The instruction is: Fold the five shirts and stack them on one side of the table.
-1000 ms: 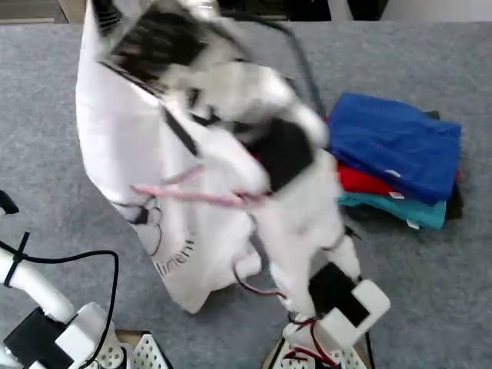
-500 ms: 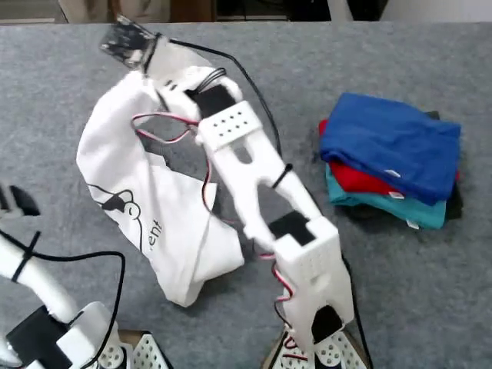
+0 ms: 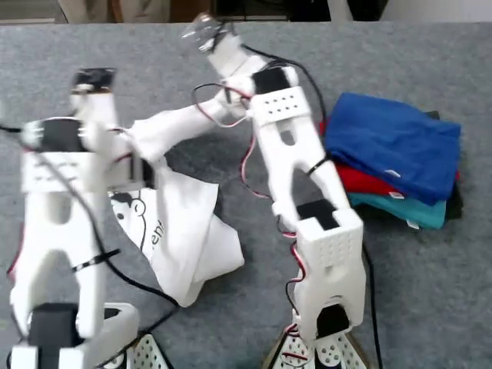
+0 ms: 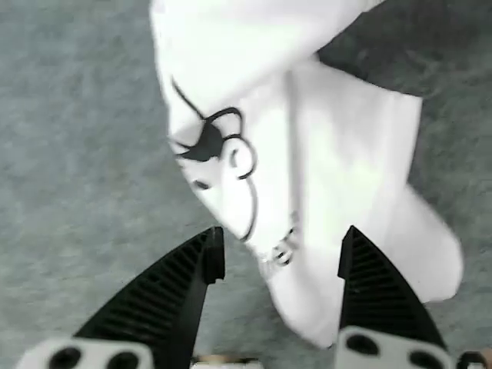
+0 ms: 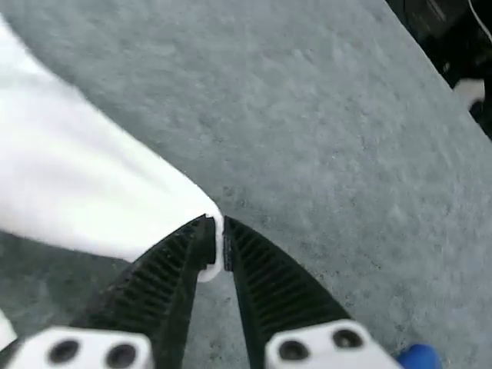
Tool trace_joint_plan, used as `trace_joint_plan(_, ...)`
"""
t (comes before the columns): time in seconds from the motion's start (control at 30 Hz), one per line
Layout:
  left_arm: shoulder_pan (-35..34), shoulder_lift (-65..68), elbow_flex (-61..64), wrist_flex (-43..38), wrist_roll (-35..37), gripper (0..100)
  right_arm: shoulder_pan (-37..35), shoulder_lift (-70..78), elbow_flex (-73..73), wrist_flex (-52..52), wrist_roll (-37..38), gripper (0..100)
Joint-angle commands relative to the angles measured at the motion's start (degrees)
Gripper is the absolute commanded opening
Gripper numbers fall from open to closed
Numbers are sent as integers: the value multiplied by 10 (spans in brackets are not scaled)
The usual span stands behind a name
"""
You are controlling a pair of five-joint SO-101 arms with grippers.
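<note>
Shirt: white, crumpled, one edge stretched out.
Right gripper: jaws clenched on shirt edge.
Left gripper: jaws wide apart, over shirt, holding nothing.

We are looking at a white shirt carrying a black line-drawn cartoon print, lying on a plain grey table, while under the blue shirt a red shirt, a teal shirt and a black garment are showing.
</note>
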State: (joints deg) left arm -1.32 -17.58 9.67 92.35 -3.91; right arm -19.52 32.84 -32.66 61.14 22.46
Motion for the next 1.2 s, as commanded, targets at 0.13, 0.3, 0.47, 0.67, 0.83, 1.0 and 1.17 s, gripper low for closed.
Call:
trace_joint_plan(0.13,114,88,21,-128,98,250,17,-22,7,-41,-7,2)
trace_joint_plan(0.3,135,163,7,-202,135,250,27,-19,2,-76,-7,2)
trace_joint_plan(0.47,170,247,-35,-219,169,250,42,-15,6,-78,-10,2)
trace_joint_plan(0.67,166,364,-137,-200,215,250,58,-17,3,-79,-12,2)
trace_joint_plan(0.83,190,432,-229,-141,219,250,59,-19,3,-79,-12,2)
trace_joint_plan(1.0,214,471,-275,-115,247,250,60,-19,2,-78,-11,2)
trace_joint_plan(1.17,214,499,-284,-122,259,250,60,-18,1,-79,-11,2)
